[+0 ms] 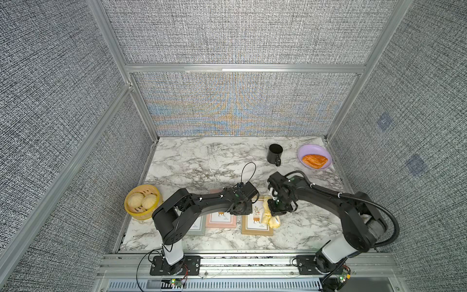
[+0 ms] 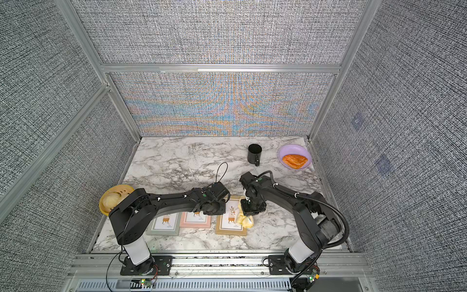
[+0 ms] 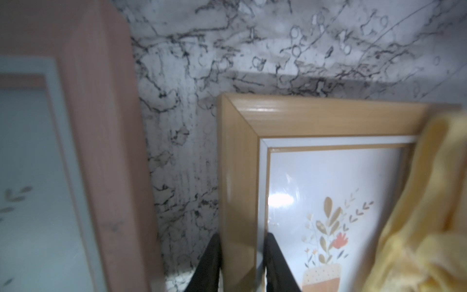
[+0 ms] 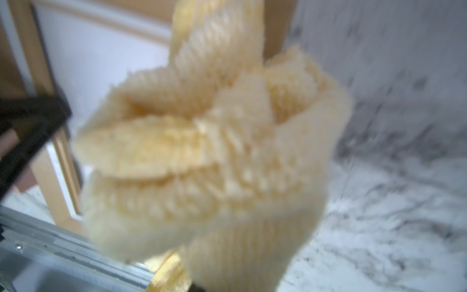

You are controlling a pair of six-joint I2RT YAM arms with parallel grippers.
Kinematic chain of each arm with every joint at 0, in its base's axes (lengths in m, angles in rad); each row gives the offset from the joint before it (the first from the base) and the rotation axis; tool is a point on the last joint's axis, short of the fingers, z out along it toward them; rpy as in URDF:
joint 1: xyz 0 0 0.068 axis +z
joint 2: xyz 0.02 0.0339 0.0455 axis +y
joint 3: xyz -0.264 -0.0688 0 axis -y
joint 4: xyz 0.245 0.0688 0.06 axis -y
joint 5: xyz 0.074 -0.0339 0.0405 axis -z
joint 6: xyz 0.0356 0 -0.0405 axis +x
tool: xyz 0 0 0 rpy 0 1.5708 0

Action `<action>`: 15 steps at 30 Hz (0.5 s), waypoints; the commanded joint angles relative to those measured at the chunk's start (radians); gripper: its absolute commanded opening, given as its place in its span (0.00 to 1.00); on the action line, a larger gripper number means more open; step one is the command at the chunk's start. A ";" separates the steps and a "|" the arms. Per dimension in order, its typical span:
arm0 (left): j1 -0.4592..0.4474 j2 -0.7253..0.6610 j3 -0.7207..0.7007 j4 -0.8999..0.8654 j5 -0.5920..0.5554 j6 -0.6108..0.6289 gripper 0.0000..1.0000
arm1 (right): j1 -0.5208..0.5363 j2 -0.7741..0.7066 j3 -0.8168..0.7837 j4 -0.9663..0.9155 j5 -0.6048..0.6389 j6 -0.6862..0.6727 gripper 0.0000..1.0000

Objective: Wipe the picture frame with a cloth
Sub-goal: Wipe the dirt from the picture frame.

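Three frames lie in a row near the 6 o'clock edge of the counter point(image 1: 202, 164): a grey frame point(image 1: 197, 226), a pink frame point(image 1: 221, 220) and, nearest 3 o'clock, the wooden frame point(image 1: 256, 222), which looks like the one being wiped. The cloth point(image 1: 270, 220) is bunched over that frame's 3 o'clock rail and spills a little onto the counter beside it.

The stroke in hand probably calls for sweeping the bunch across the glass toward 9 o'clock and stopping short of the other arm. The wad looks narrow, so overlapping passes would cover more. Only light downward pressure is wanted, or the frame may skid.

The left tool point(image 3: 241, 242) is parted just enough to straddle the wooden frame's 9 o'clock rail, close to its 11 o'clock corner. One finger is outside the rail, one is on the glass side, and both are clamped against it as a brace. The right tool point(image 1: 275, 211) points down and is clenched tight on the cloth, whose folds fill its wrist view.
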 commanded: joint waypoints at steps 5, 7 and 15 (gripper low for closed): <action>0.002 0.022 -0.003 -0.012 0.008 -0.018 0.13 | 0.080 -0.121 -0.160 0.027 -0.017 0.178 0.00; 0.002 0.026 0.002 -0.018 0.011 -0.014 0.13 | 0.072 -0.090 -0.119 0.030 0.013 0.153 0.00; 0.002 0.030 0.013 -0.026 0.012 -0.006 0.13 | -0.036 0.121 0.239 -0.025 0.078 -0.031 0.00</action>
